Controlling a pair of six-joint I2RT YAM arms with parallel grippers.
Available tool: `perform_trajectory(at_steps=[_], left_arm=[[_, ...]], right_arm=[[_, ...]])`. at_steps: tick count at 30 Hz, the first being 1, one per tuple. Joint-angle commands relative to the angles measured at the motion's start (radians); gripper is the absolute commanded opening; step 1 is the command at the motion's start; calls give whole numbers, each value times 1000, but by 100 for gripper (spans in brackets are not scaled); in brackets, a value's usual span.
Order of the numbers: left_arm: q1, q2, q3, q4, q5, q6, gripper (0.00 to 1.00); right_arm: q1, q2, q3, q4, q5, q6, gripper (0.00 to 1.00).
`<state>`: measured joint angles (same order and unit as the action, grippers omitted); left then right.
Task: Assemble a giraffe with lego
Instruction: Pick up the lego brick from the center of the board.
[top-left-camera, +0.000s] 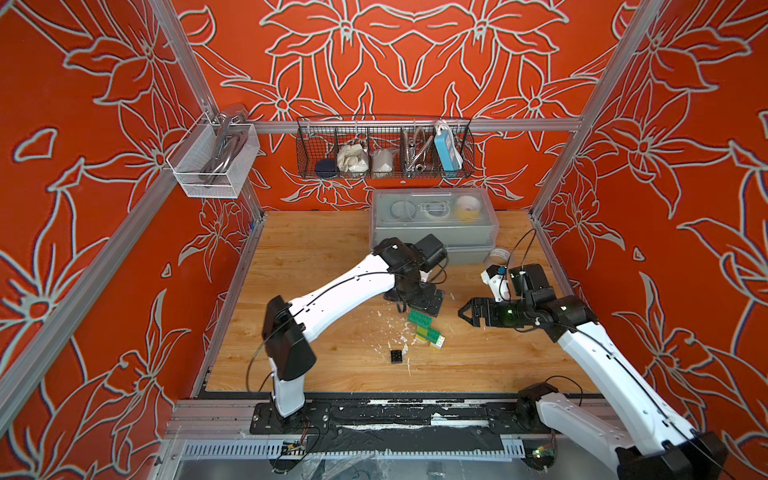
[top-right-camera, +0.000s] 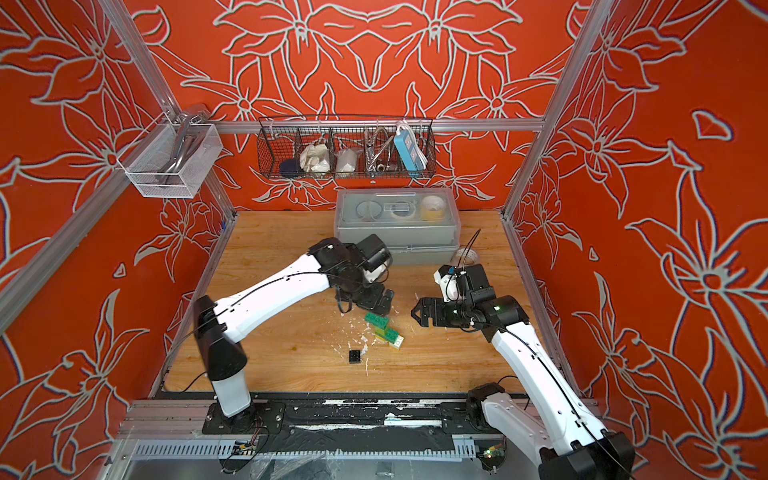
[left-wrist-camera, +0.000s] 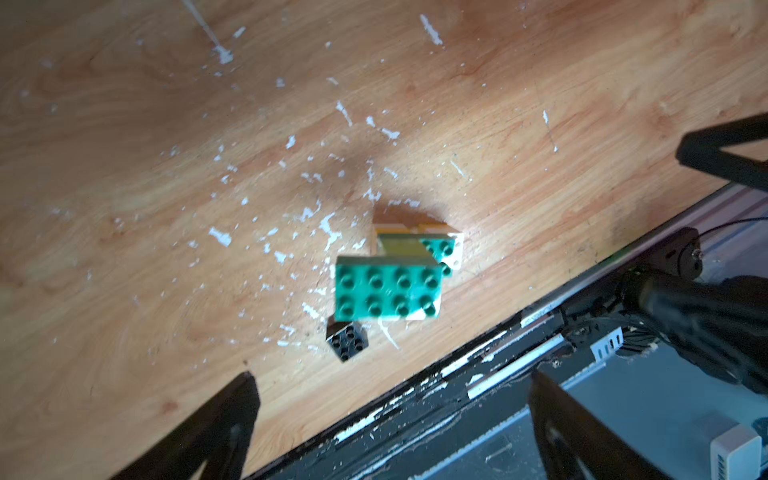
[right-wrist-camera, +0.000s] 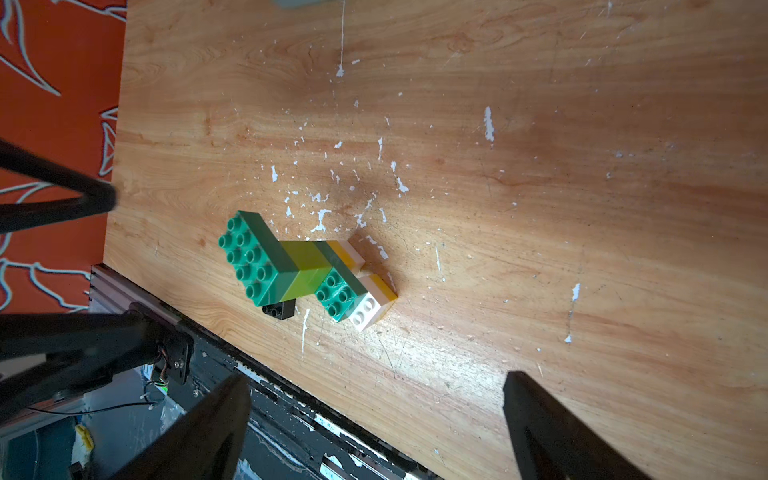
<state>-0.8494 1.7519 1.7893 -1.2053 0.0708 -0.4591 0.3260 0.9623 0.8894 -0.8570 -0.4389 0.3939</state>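
I see left jaws and right jaws wide open, empty; giraffe (top-left-camera: 424, 330) stands on the worktop (top-left-camera: 311, 241), black brick (top-left-camera: 397, 356) nearby.

Orange floral walls (top-left-camera: 415, 62) enclose a paint-flecked wooden table (top-left-camera: 311, 249), wire basket (top-left-camera: 309, 145) hanging behind.

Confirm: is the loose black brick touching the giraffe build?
Apart. In both top views a strip of bare table separates the black brick from the giraffe. The wrist views only overlap them by perspective.
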Motion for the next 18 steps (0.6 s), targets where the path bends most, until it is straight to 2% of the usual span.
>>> perform_trajectory(at_steps=[1,4,8,10,18], left_arm=[[20,-103,-156,10,-13,-85,100],[21,-188,-372,83,29,-144,99],[20,-254,-657,287,124,-255,97],[5,-250,-712,355,140,-292,96],[-50,-173,-754,496,89,-402,89]], right_arm=[[12,10,26,-14,0,-8,100],[32,21,37,-10,9,1,100],[62,21,36,-2,21,18,100],[71,21,36,-12,28,19,100],[80,28,36,-35,23,10,100]])
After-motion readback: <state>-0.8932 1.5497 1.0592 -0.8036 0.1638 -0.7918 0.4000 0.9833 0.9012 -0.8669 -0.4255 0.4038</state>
